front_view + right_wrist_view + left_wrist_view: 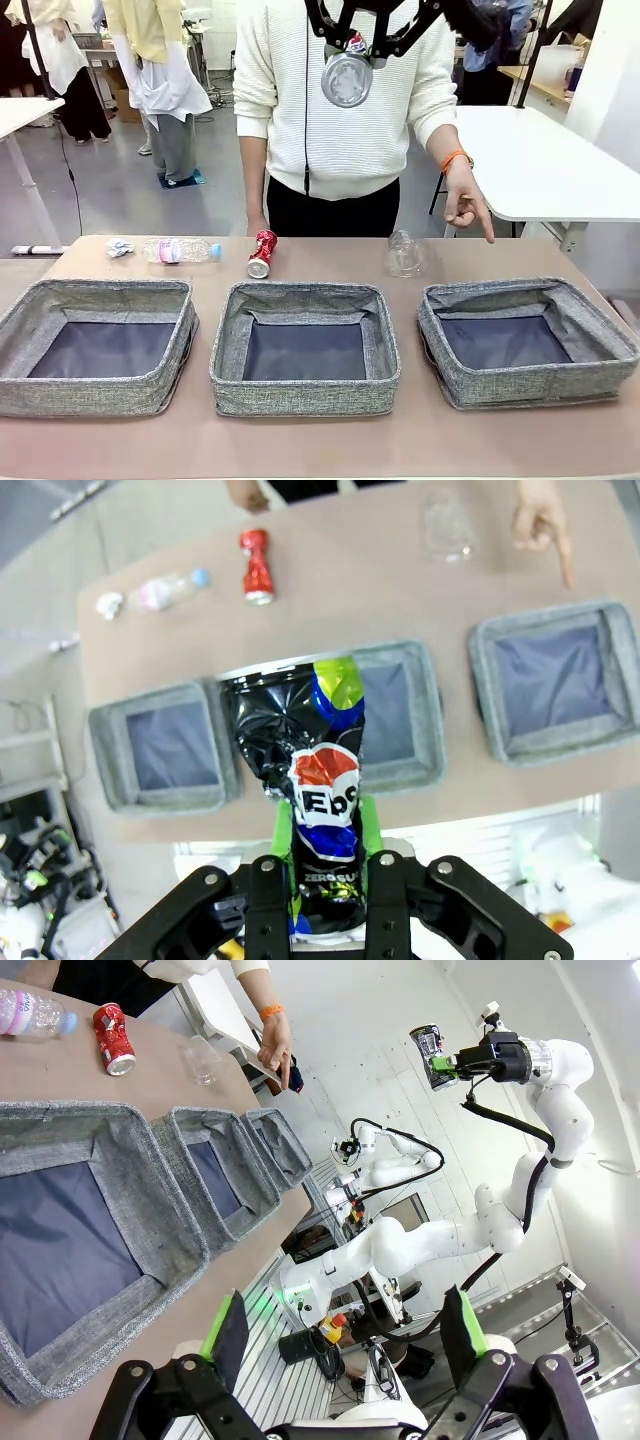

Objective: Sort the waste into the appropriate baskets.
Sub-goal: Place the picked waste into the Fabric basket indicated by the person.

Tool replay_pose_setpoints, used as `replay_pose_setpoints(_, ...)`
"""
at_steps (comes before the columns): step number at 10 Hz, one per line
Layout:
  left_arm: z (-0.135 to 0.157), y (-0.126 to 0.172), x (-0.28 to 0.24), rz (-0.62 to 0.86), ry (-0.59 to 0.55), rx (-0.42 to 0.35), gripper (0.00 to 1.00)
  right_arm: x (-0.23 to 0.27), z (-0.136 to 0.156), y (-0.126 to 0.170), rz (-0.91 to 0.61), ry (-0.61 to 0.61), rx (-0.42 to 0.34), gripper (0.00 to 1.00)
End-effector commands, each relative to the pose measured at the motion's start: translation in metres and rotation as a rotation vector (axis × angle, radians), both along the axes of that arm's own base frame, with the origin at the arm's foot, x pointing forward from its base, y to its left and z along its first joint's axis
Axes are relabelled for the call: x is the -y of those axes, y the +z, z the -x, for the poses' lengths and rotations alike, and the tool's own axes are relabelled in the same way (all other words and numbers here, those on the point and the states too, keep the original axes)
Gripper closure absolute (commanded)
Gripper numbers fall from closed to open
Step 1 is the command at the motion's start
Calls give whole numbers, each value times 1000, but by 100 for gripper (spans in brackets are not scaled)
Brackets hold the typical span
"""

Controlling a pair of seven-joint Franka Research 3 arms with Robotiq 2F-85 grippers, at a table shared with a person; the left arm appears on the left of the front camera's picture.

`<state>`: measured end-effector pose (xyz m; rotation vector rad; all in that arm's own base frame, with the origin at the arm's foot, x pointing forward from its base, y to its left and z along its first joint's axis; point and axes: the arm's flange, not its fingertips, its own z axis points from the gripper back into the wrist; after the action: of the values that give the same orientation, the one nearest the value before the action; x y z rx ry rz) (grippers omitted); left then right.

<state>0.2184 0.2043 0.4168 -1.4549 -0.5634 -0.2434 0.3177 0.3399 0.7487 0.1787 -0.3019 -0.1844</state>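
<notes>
My right gripper (325, 852) is shut on the crumpled dark blue Pepsi can (322, 790), held high above the middle basket (400, 742). From the front, the can's round end (347, 78) hangs at the top centre in that gripper (352, 48). Along the table's far edge lie a white paper wad (120, 247), a clear bottle (180, 250), a red can (261, 253) and a clear plastic container (405, 253). Three grey baskets stand in a row: left (100, 395), middle (305, 395), right (525, 385). My left gripper (345, 1340) is open, off the table's near edge.
A person stands at the far side; one hand (468, 205) points a finger down toward the right basket's far corner. The right arm (520, 1160) shows in the left wrist view, lifted with the can (432, 1057). A strip of bare table (320, 450) runs before the baskets.
</notes>
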Motion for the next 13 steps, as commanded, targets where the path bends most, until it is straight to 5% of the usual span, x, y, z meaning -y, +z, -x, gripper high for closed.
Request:
replay_pose_setpoints(1, -1, 3, 1, 14, 0, 24, 0, 2, 3, -1, -9, -5, -2, 72)
replay_pose_setpoints(5, -1, 3, 1, 14, 0, 24, 0, 0, 0, 0, 0, 0, 0, 72)
replay_pose_setpoints(7, -1, 3, 1, 14, 0, 24, 0, 33, 2, -21, 17, 190, 20, 72)
replay_pose_setpoints(11, -1, 3, 1, 14, 0, 24, 0, 177, -3, -138, -3, 179, -39, 72)
replay_pose_setpoints(13, -1, 3, 1, 14, 0, 24, 0, 234, -8, -209, -33, 50, -42, 72)
